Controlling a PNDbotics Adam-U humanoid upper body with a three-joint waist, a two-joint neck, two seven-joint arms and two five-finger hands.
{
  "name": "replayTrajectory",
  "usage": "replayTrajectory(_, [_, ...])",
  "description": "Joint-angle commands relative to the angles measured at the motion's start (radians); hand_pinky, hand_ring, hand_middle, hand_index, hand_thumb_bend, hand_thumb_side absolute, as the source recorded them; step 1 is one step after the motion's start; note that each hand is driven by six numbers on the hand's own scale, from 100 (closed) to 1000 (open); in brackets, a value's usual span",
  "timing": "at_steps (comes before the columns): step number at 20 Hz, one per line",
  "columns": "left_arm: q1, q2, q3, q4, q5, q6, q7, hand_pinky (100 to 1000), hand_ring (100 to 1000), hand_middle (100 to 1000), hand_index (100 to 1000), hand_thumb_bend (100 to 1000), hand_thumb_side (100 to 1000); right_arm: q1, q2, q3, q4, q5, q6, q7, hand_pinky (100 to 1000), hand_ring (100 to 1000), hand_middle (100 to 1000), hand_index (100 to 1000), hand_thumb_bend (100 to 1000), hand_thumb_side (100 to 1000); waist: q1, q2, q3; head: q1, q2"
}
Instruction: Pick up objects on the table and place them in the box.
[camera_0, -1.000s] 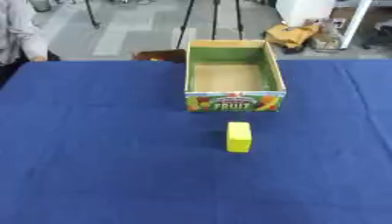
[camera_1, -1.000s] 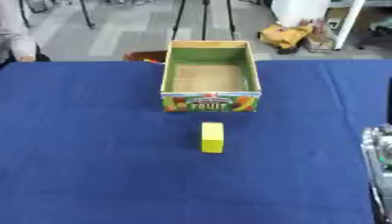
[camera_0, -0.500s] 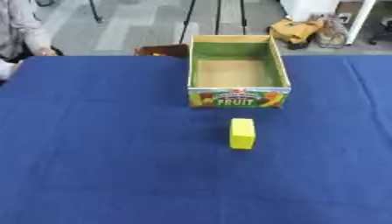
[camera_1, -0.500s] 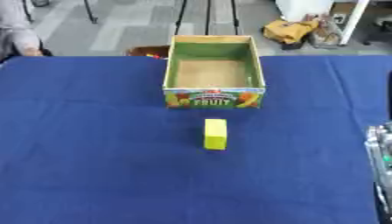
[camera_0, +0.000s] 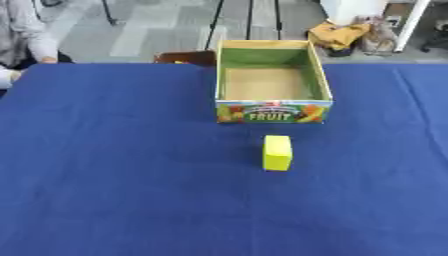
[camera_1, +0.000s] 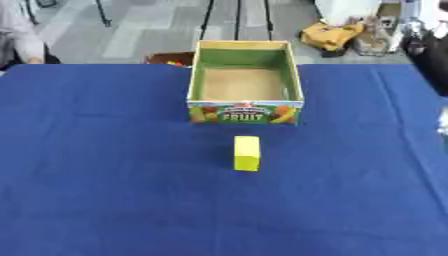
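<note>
A yellow block (camera_0: 277, 152) lies on the blue tablecloth, a short way in front of the box. The box (camera_0: 273, 111) is open-topped cardboard with green inner walls and a fruit print on its front; its inside looks empty. A pale silver sliver of my right hand (camera_1: 443, 120) shows at the right edge of the right eye view, far from the block. My left hand shows in neither view.
The blue table (camera_0: 114, 175) fills most of the view. A person's sleeve (camera_0: 24, 40) is at the far left edge. A brown object (camera_0: 185, 57) sits just behind the box, and yellow bags (camera_0: 343, 34) lie on the floor beyond.
The whole picture has shifted, so the camera has moved. The block and box keep their places on the table. More of my right hand shows at the right edge.
</note>
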Motion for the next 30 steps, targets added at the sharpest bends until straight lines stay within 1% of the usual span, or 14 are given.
replayTrajectory(1, [-0.007, 0.01, -0.003, -0.018, 0.003, -0.001, -0.007, 569, 757, 851, 948, 100, 991, -0.065, -0.061, 0.036, 0.04, 0.072, 0.02, 0.138, 791, 794, 708, 848, 100, 934, 0.003, -0.022, 0.004, -0.01, -0.006])
replayTrajectory(5, [-0.003, 0.01, -0.007, -0.018, 0.007, -0.001, -0.012, 569, 757, 850, 948, 100, 991, -0.155, -0.073, 0.093, 0.098, 0.149, 0.004, 0.285, 786, 811, 738, 865, 100, 973, 0.004, -0.029, 0.009, -0.024, -0.007])
replayTrajectory(9, [0.0, 0.01, -0.009, -0.018, 0.01, 0.001, -0.016, 568, 756, 851, 948, 100, 990, -0.229, -0.087, 0.153, 0.174, 0.185, -0.036, 0.428, 791, 826, 775, 885, 100, 995, 0.001, -0.034, 0.013, -0.03, -0.003])
replayTrajectory(16, [0.0, 0.015, -0.012, -0.018, 0.016, 0.003, -0.02, 562, 755, 850, 948, 100, 989, -0.306, -0.089, 0.23, 0.315, 0.196, -0.07, 0.579, 804, 847, 794, 902, 100, 1000, -0.005, -0.04, 0.019, -0.035, -0.006])
replayTrajectory(19, [0.0, 0.016, -0.013, -0.018, 0.018, 0.004, -0.021, 562, 755, 851, 948, 100, 990, -0.327, -0.082, 0.248, 0.354, 0.197, -0.08, 0.653, 811, 857, 797, 905, 100, 995, -0.007, -0.042, 0.021, -0.036, -0.009])
replayTrajectory(20, [-0.001, 0.017, -0.013, -0.018, 0.019, 0.004, -0.021, 562, 755, 851, 948, 100, 990, -0.332, -0.08, 0.251, 0.363, 0.193, -0.082, 0.675, 816, 863, 801, 909, 138, 999, -0.008, -0.042, 0.021, -0.036, -0.01])
replayTrajectory(21, [-0.001, 0.017, -0.014, -0.018, 0.019, 0.005, -0.022, 562, 755, 851, 948, 100, 990, -0.337, -0.078, 0.254, 0.37, 0.189, -0.083, 0.698, 816, 864, 802, 909, 145, 999, -0.008, -0.042, 0.021, -0.036, -0.012])
replayTrajectory(22, [-0.001, 0.017, -0.014, -0.018, 0.02, 0.005, -0.022, 562, 755, 851, 948, 100, 989, -0.34, -0.077, 0.256, 0.375, 0.185, -0.084, 0.717, 819, 867, 801, 911, 220, 982, -0.009, -0.042, 0.021, -0.036, -0.013])
replayTrajectory(23, [-0.002, 0.017, -0.014, -0.018, 0.02, 0.005, -0.023, 562, 755, 851, 948, 100, 989, -0.341, -0.075, 0.258, 0.379, 0.18, -0.083, 0.738, 817, 866, 797, 910, 252, 969, -0.009, -0.042, 0.021, -0.037, -0.015])
replayTrajectory(24, [-0.002, 0.017, -0.014, -0.018, 0.021, 0.006, -0.023, 562, 755, 850, 947, 100, 989, -0.342, -0.073, 0.259, 0.384, 0.174, -0.079, 0.759, 811, 860, 785, 909, 346, 933, -0.009, -0.041, 0.021, -0.037, -0.016])
replayTrajectory(25, [-0.003, 0.017, -0.014, -0.018, 0.021, 0.006, -0.023, 562, 755, 850, 947, 100, 989, -0.342, -0.07, 0.258, 0.387, 0.168, -0.072, 0.777, 809, 860, 782, 909, 382, 922, -0.009, -0.041, 0.021, -0.037, -0.018])
replayTrajectory(26, [-0.003, 0.017, -0.014, -0.018, 0.021, 0.006, -0.023, 562, 755, 850, 945, 100, 987, -0.341, -0.068, 0.258, 0.388, 0.162, -0.064, 0.794, 811, 862, 783, 914, 452, 881, -0.009, -0.041, 0.02, -0.037, -0.02])
replayTrajectory(28, [-0.004, 0.016, -0.013, -0.018, 0.022, 0.006, -0.023, 562, 755, 850, 945, 100, 987, -0.336, -0.065, 0.262, 0.388, 0.149, -0.054, 0.824, 819, 866, 785, 923, 539, 836, -0.009, -0.04, 0.021, -0.038, -0.023])
replayTrajectory(30, [-0.005, 0.016, -0.013, -0.018, 0.023, 0.006, -0.023, 562, 755, 850, 946, 100, 987, -0.33, -0.065, 0.266, 0.384, 0.133, -0.043, 0.852, 826, 873, 792, 931, 625, 823, -0.008, -0.04, 0.021, -0.037, -0.026])
